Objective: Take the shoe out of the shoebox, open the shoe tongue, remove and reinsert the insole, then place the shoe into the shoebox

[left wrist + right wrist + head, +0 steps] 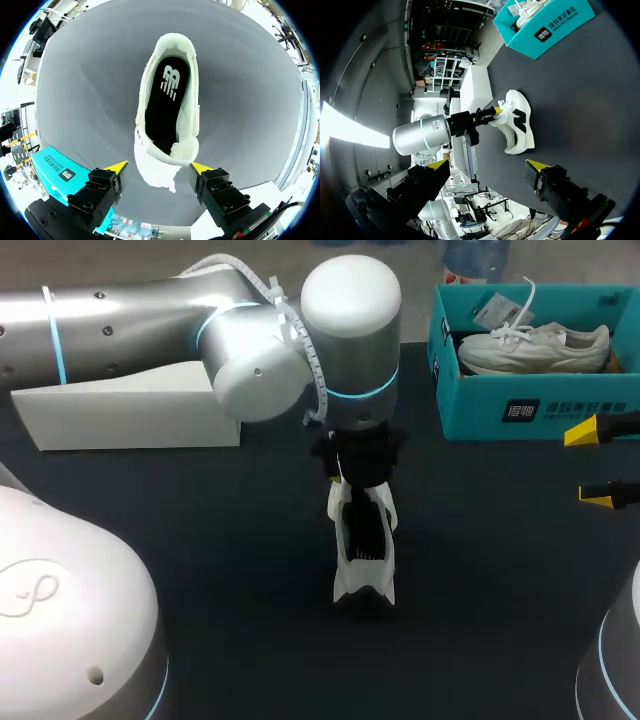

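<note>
The shoe [364, 540] is out of the box [480, 405], insole [167, 100] inside, left gripper [160, 167] spread over it; putting it back remains.

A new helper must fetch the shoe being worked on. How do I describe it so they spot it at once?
On the dark table, look from the teal shoebox at the far right to the middle, under the left arm's tool. That white shoe sits on the tabletop, black insole showing; the other white shoe lies inside the box.
</note>
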`<state>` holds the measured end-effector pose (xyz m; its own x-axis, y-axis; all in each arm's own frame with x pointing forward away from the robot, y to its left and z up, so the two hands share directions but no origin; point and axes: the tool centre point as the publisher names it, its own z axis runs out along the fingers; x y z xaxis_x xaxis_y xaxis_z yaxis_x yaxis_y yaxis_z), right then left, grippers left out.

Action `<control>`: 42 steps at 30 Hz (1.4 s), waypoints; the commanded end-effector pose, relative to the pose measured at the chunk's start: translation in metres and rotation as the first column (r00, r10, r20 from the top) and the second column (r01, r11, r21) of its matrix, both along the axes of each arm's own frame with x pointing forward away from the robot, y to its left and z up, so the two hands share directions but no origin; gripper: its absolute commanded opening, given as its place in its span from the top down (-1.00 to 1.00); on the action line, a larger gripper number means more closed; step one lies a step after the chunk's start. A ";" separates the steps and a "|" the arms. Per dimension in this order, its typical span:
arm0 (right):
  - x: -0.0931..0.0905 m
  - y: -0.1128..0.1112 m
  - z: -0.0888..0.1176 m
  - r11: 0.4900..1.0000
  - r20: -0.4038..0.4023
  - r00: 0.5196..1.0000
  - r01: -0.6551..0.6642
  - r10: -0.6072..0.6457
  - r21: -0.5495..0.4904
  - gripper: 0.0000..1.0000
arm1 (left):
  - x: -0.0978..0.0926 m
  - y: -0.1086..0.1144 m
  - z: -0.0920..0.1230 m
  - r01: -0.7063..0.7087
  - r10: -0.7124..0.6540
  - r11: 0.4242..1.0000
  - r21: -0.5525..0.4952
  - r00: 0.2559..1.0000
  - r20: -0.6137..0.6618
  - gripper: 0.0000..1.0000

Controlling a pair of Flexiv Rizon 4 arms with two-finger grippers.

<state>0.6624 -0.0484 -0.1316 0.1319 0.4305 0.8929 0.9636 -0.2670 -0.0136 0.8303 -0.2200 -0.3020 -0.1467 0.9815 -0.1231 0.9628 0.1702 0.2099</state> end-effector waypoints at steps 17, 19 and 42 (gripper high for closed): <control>-0.005 0.000 0.000 1.000 0.001 1.000 0.008 -0.008 -0.004 -1.00 | 0.014 0.016 0.000 0.008 -0.005 0.999 0.048 0.998 -0.067 1.00; -0.005 0.000 0.000 1.000 0.001 1.000 0.008 -0.008 -0.004 -1.00 | 0.015 0.017 -0.004 0.003 0.001 0.999 0.052 0.997 -0.074 1.00; -0.005 0.000 0.000 1.000 0.001 1.000 0.008 -0.008 -0.004 -1.00 | -0.002 0.012 -0.004 0.018 -0.017 1.000 0.011 0.993 -0.115 1.00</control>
